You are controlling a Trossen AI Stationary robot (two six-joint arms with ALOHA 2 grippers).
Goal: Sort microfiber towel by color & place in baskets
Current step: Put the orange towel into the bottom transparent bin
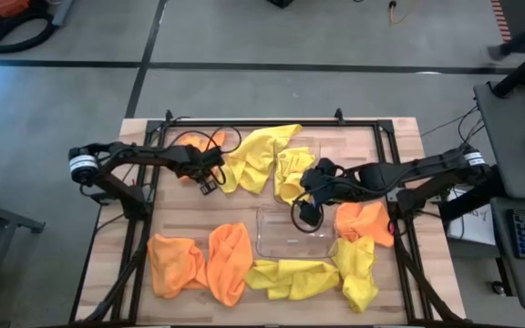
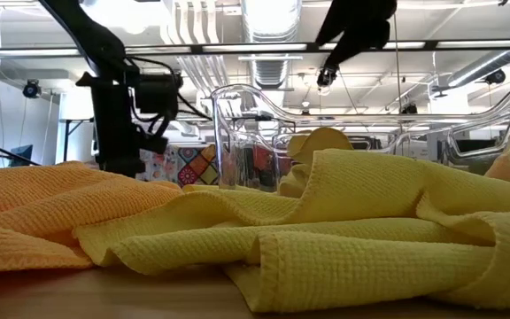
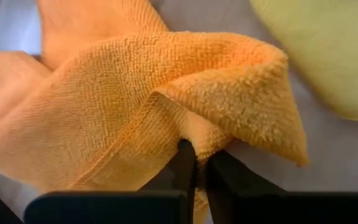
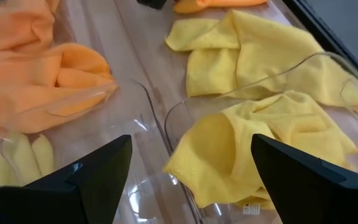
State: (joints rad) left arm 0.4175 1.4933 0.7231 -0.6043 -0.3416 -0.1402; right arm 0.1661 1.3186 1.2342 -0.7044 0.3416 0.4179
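My left gripper [image 1: 206,184] is shut on an orange microfiber towel [image 3: 104,99] at the table's far left; in the high view the arm hides most of that towel [image 1: 215,138]. My right gripper [image 1: 306,215] hangs open above the two clear baskets, touching nothing. One basket [image 1: 262,235] stands mid-table with no towel showing in it. The other basket [image 4: 278,68], farther back, holds a crumpled yellow towel [image 4: 253,143]. Its rim also shows in the high view [image 1: 315,146]. More yellow towels [image 1: 258,155] and orange towels [image 1: 199,264] lie about the table. My left gripper pinches a bunched fold of the orange towel [image 3: 191,134] between its two fingertips [image 3: 185,162]. The fingers come steeply from above. Folded cloth stands up as a ridge by the fingers, and the rest of the towel spreads out slack on the table.
Orange towels lie at the near left, yellow towels [image 1: 308,278] along the near edge and an orange towel [image 1: 363,221] at the right. A black frame [image 1: 244,123] runs round the tabletop. In the low view yellow cloth [image 2: 343,230] fills the foreground before the baskets [image 2: 246,133].
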